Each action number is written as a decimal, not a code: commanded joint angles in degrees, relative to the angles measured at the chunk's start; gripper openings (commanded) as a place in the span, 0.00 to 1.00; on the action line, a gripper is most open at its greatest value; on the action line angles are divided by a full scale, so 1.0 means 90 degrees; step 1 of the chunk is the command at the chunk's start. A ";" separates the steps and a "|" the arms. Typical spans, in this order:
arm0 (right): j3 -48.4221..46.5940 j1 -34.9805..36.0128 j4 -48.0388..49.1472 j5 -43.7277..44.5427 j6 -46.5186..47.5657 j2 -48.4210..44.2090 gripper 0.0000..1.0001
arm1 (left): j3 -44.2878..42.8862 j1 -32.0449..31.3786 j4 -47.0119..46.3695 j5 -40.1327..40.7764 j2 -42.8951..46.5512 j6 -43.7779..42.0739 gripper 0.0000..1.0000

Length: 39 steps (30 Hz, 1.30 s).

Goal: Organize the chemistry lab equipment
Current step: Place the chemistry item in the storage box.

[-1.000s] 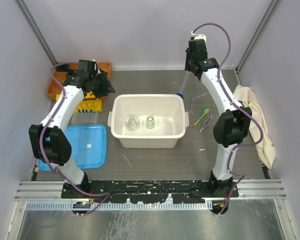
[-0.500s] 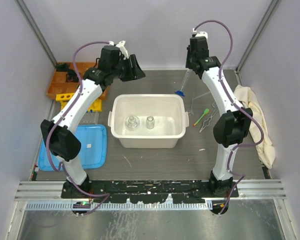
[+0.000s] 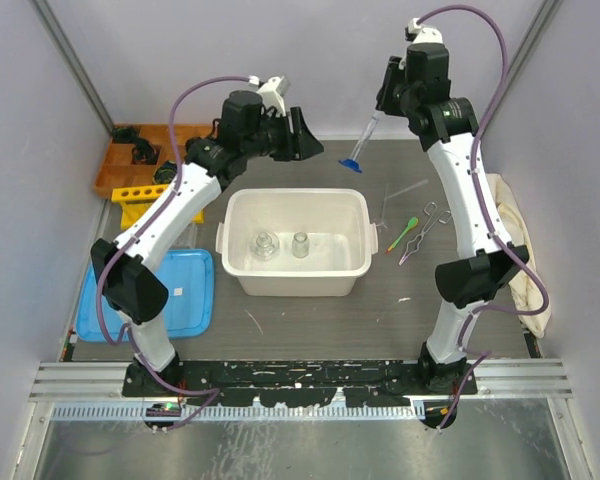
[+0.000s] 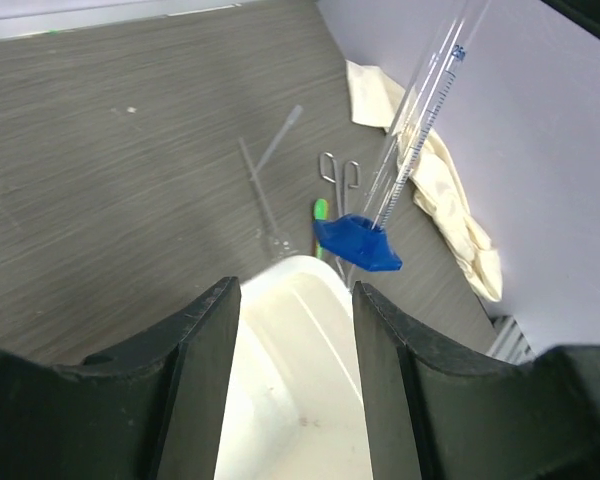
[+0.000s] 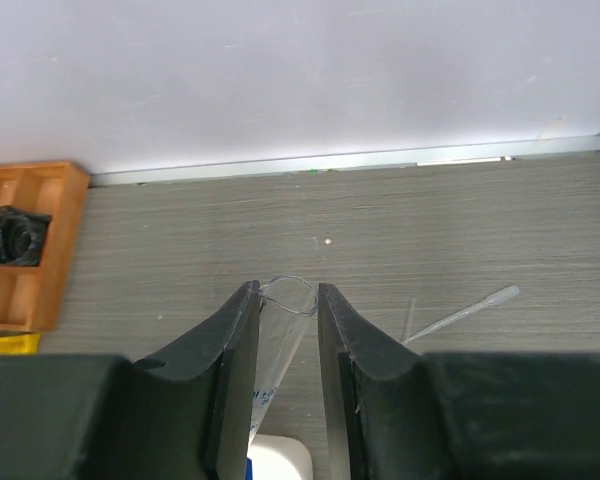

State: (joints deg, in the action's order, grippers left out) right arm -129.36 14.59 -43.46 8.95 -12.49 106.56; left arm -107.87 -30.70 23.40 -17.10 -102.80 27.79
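Grey wood-grain tabletop runs up to the pale back wall, and I read it from my arms' bases outward. At lower left of the top view lies a blue tray (image 3: 195,300). At centre sits a white tub (image 3: 295,282) holding two small glass flasks (image 3: 265,245), side by side and upright. Right of the tub, a green spoon (image 3: 408,227) and metal forceps (image 3: 421,234) lie just beside each other on the bare table, with a cream cloth (image 3: 515,225) bunched at the right edge. Two thin clear pipettes (image 4: 260,195) lie beyond the tub's far right corner. At middle left, the yellow rack (image 3: 145,193) rests in front of the orange tray (image 3: 110,172).

Farther back, both wrists are raised above the table. My left gripper (image 4: 295,290) hangs over the tub's far rim, its jaws apart with nothing between them. My right gripper (image 5: 288,295), at upper right of the top view, is clamped on the rim of a graduated glass cylinder (image 4: 420,130), which slants down to its blue foot (image 3: 352,165). That foot is off the table, beyond the tub's far right corner.
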 commanded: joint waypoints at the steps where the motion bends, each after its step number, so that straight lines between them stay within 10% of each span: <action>1: -0.0018 0.0107 0.0016 -0.0364 -0.0185 -0.0540 0.32 | -0.0298 -0.0097 -0.0732 -0.0402 0.0008 0.0234 0.50; 39: 0.0485 0.0635 -0.0072 -0.0838 -0.0448 -0.1344 0.32 | 0.0584 -0.0895 -0.1346 -0.0371 0.0318 -0.0058 0.38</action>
State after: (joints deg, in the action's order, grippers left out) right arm -125.73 19.88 -45.63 1.83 -15.55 97.95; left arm -102.80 -38.33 15.55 -20.78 -103.20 27.62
